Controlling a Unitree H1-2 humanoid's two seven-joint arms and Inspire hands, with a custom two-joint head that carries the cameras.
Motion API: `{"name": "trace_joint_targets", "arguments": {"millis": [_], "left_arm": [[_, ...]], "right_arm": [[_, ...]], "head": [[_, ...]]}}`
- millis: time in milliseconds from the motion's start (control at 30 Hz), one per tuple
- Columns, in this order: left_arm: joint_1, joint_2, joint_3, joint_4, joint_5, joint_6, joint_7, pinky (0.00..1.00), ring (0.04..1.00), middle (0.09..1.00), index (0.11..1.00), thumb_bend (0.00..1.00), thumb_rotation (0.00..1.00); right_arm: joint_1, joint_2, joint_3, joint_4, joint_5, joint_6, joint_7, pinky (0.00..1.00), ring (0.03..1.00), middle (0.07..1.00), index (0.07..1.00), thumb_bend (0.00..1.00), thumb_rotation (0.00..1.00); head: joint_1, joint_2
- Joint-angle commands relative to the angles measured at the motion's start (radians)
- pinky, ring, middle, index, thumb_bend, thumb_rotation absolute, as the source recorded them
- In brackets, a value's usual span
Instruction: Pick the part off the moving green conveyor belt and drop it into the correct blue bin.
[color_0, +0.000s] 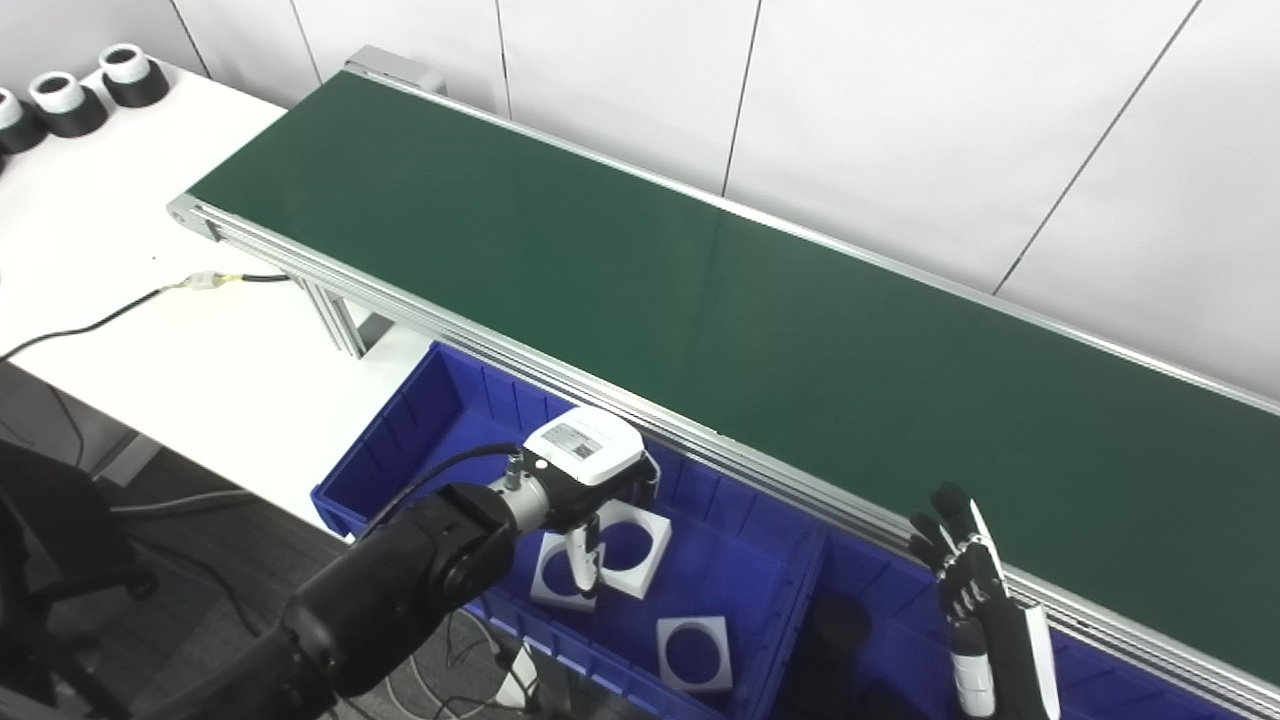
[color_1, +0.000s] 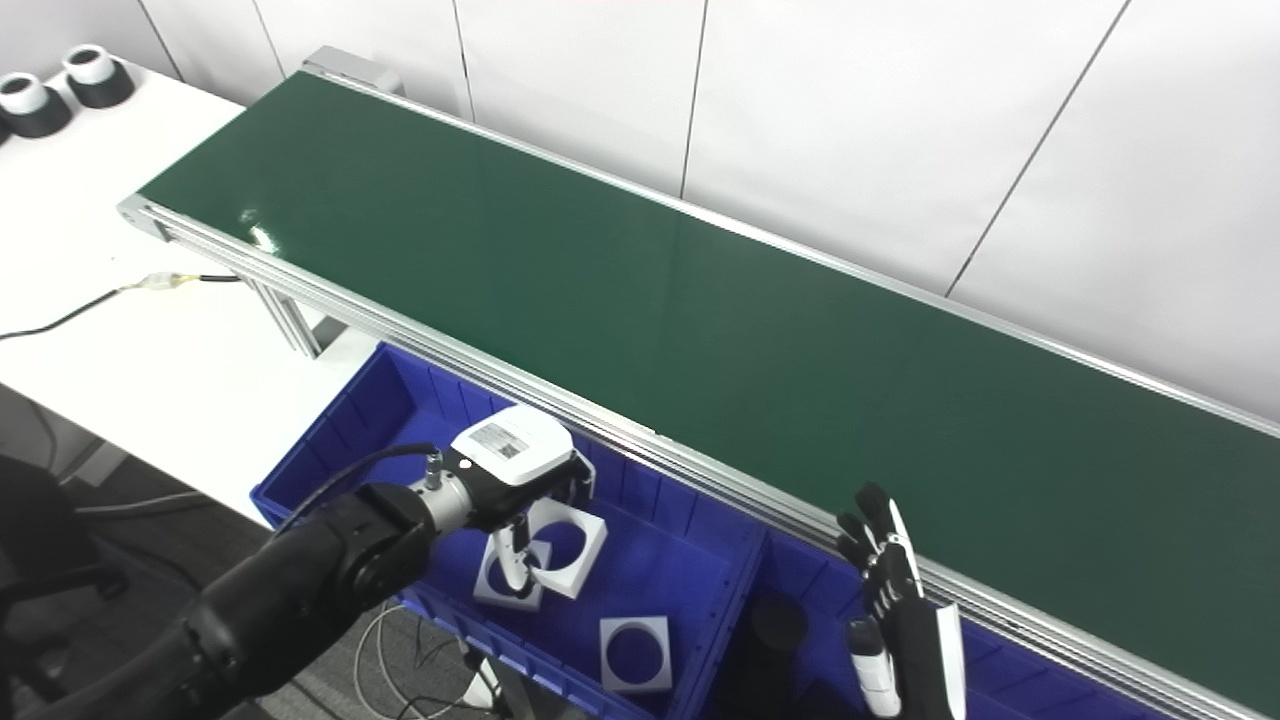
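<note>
The green conveyor belt (color_0: 700, 300) runs diagonally and carries no part that I can see. My left hand (color_0: 585, 465) hovers over the left blue bin (color_0: 400, 440), its fingers (color_0: 584, 560) hanging down and holding a white square part with a round hole. Directly below it a second one (color_0: 555, 585) lies in the bin; a third (color_0: 693, 652) lies flat nearer the front. My right hand (color_0: 965, 575) stands open at the lower right, fingers stretched upward, beside the belt's near rail and above the right blue bin (color_0: 880, 610).
A black cylindrical part (color_0: 840, 625) sits in the right bin. Black-and-white cone-shaped parts (color_0: 68, 100) stand on the white table (color_0: 150, 380) at far left, where a black cable (color_0: 110, 315) lies. A white panel wall backs the belt.
</note>
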Motion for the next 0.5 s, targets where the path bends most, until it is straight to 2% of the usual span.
{"name": "trace_joint_targets", "arguments": {"millis": [0, 267, 333, 400, 433, 467], "left_arm": [[-0.018, 0.001, 0.010, -0.012, 0.002, 0.007, 0.048, 0.29, 0.377, 0.435, 0.522, 0.52, 0.00], [-0.017, 0.001, 0.004, -0.033, -0.002, 0.021, 0.020, 0.23, 0.311, 0.410, 0.515, 0.52, 0.00], [-0.020, 0.003, 0.002, -0.037, -0.002, 0.034, -0.012, 0.29, 0.389, 0.444, 0.513, 0.52, 0.00], [-0.022, 0.006, 0.000, -0.044, 0.013, 0.052, -0.046, 0.36, 0.473, 0.548, 0.497, 0.52, 0.06], [-0.023, 0.009, -0.003, -0.051, 0.024, 0.063, -0.071, 0.43, 0.534, 0.630, 0.617, 0.81, 0.22], [-0.024, 0.011, -0.006, -0.056, 0.032, 0.071, -0.088, 0.45, 0.559, 0.659, 0.653, 0.88, 0.26]], "right_arm": [[-0.004, 0.012, -0.001, -0.037, 0.005, -0.005, -0.009, 0.87, 0.902, 0.950, 0.950, 0.91, 0.94], [-0.002, 0.011, -0.003, -0.031, 0.015, -0.012, -0.005, 0.88, 0.904, 0.951, 0.949, 0.89, 0.93], [-0.002, 0.011, -0.004, -0.030, 0.009, -0.010, -0.008, 0.88, 0.902, 0.949, 0.947, 0.90, 0.93], [-0.002, 0.011, -0.004, -0.031, 0.005, -0.008, -0.009, 0.87, 0.900, 0.946, 0.947, 0.90, 0.94], [-0.002, 0.010, -0.004, -0.029, 0.005, -0.009, -0.009, 0.87, 0.899, 0.945, 0.947, 0.90, 0.94], [-0.002, 0.010, -0.004, -0.029, 0.006, -0.010, -0.008, 0.88, 0.899, 0.946, 0.948, 0.90, 0.94]], "head": [[0.000, 0.001], [0.000, -0.001], [0.001, -0.002], [0.002, -0.002], [0.002, -0.002], [0.002, -0.004]]}}
